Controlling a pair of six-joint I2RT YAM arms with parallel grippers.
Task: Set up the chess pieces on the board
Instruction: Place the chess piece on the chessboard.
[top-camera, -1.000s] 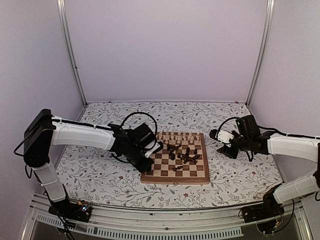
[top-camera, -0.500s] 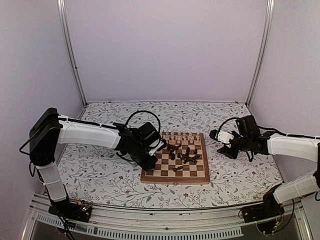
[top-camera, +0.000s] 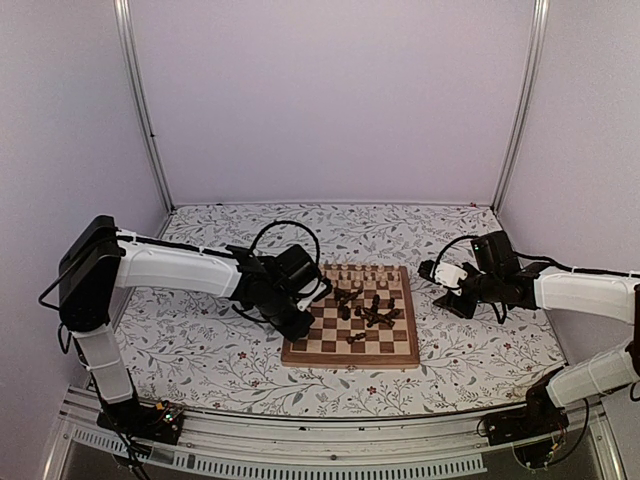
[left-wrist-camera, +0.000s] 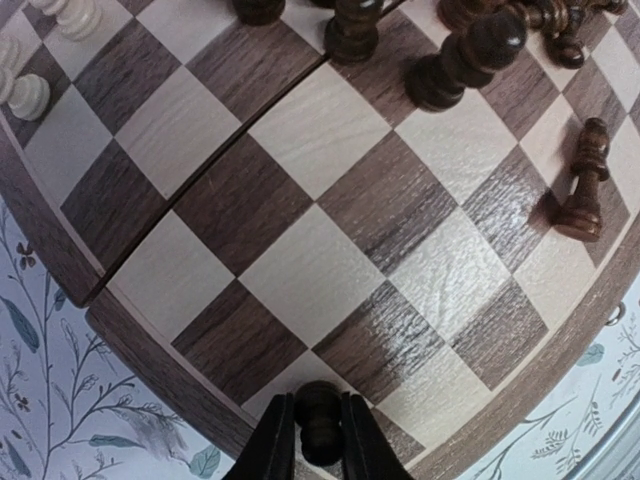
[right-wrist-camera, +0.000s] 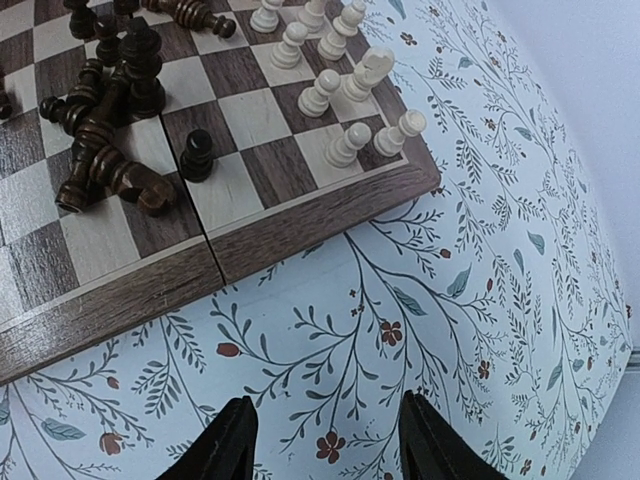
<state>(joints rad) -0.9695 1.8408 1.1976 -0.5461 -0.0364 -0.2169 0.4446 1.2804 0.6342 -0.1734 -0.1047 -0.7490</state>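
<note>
The board (top-camera: 349, 362) lies mid-table. Pale chess pieces (top-camera: 358, 272) stand along its far edge. Dark chess pieces (top-camera: 368, 310) lie in a jumble at its centre. My left gripper (top-camera: 300, 322) is low over the board's left edge. In the left wrist view its fingers (left-wrist-camera: 272, 448) hug a dark pawn (left-wrist-camera: 320, 425) standing on a light square by the rim, but the gripper (left-wrist-camera: 320, 450) is part open around it. My right gripper (right-wrist-camera: 325, 440) hangs open over the floral table, right of the board (right-wrist-camera: 300, 225), with nothing between its fingers.
A dark piece (left-wrist-camera: 583, 185) lies on its side near the board's near edge, others (left-wrist-camera: 465, 60) toppled further in. Pale pawns (right-wrist-camera: 345, 145) stand near the right rim. Floral table (top-camera: 200, 350) surrounds the board; enclosure walls and posts stand behind.
The left arm has shifted a little right and further over the board's left edge. Its fingers have eased slightly around the pawn. The right arm has not moved.
</note>
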